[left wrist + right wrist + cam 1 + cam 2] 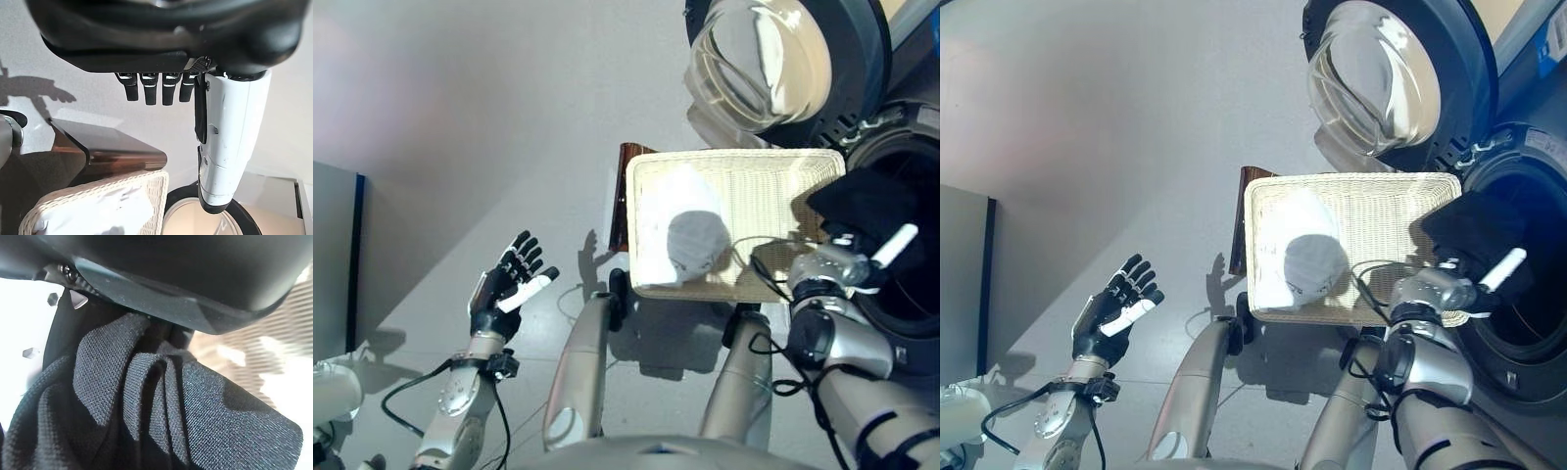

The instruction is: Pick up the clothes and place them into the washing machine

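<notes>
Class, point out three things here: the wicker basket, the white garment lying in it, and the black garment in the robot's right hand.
wicker basket [773, 186], left eye view, bare woven floor.
white garment [671, 235], left eye view, middle of the heap.
black garment [1474, 230], right eye view, bunched cloth above the right hand [1435, 287].

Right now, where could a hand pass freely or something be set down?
Bare floor around the left hand; open weave in the basket beside the white cloth. Crowded at the washer opening, where the right hand holds the black garment.
</notes>
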Robot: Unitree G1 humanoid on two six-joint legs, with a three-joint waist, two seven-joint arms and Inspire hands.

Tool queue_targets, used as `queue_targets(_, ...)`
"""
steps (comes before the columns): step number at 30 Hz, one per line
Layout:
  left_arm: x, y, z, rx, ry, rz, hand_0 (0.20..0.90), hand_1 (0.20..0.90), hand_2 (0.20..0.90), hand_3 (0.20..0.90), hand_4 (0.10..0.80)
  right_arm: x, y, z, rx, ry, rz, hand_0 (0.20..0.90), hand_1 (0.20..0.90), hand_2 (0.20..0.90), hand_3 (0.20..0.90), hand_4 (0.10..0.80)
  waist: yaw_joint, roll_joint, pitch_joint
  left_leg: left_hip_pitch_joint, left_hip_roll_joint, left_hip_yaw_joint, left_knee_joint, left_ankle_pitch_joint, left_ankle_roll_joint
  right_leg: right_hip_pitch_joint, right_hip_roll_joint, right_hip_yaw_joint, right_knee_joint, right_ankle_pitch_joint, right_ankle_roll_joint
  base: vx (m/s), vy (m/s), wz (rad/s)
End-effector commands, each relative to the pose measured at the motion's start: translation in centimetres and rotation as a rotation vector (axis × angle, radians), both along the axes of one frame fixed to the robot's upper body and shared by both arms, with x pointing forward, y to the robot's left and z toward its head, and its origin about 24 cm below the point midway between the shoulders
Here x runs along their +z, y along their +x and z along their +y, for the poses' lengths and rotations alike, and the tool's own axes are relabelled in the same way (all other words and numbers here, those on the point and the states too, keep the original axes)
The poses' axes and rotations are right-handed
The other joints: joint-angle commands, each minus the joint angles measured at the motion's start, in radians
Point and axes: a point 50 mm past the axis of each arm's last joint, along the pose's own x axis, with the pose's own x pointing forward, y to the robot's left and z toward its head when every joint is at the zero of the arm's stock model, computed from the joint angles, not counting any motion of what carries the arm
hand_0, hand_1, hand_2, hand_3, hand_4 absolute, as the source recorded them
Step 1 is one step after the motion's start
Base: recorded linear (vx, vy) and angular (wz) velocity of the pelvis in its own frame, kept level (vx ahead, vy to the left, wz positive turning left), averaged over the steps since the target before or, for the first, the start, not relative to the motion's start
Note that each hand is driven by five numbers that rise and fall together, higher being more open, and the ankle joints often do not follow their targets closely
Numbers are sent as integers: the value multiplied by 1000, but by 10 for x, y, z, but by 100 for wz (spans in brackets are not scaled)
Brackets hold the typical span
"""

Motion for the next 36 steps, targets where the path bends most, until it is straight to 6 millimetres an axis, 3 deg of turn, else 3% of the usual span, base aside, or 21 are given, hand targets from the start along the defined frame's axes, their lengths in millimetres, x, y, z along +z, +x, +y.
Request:
queue_targets(1,27,5,2,-28,0,-151,900,900,900,900,800,65,-32,-60,-223,-208,-39,200,200,200,200,300,-11,55,-45,27,43,-54,-72,5,-91,12,-10,36,-8,-19,-17,-1,3,9)
queue_targets(5,27,1,4,-25,-10,-147,900,900,900,900,800,87,-61,-91,-318,-257,13,200,200,200,200,300,-25,76,-49,34,44,-49,-79,7,-94,1,-12,51,7,-31,-17,3,0,1)
queue_targets(8,27,0,1,-35,-23,-147,900,900,900,900,800,89,-69,-98,-338,-266,53,200,200,200,200,300,-33,81,-45,35,48,-44,-76,5,-94,-6,-8,58,13,-34,-18,6,-6,-8)
queue_targets(21,31,2,7,-10,-16,-158,900,900,900,900,800,77,-58,-87,-304,-238,84,200,200,200,200,300,-44,74,-56,26,54,-33,-60,-4,-93,-28,-2,64,35,-34,-23,0,-4,-3)
queue_targets(22,30,1,8,-4,-13,-153,900,900,900,900,800,76,-58,-87,-297,-239,87,431,431,431,431,465,-45,70,-58,23,55,-34,-56,-5,-93,-30,0,64,38,-34,-25,0,0,0)
queue_targets(23,30,1,8,-3,-13,-153,900,900,900,900,800,76,-57,-87,-296,-239,87,796,796,796,796,725,-45,70,-59,22,55,-34,-55,-5,-93,-31,0,64,38,-34,-25,0,0,0)
queue_targets(24,30,1,10,3,-10,-150,900,900,900,900,800,74,-56,-85,-292,-233,87,900,900,900,900,800,-45,66,-60,20,57,-35,-54,-5,-94,-32,1,63,40,-33,-25,0,0,0)
queue_targets(36,29,-2,9,-5,-26,-143,900,900,900,900,800,55,-49,-74,-242,-209,101,900,900,900,900,800,-43,44,-54,13,56,-40,-48,-6,-91,-8,8,48,21,-25,-25,0,0,0)
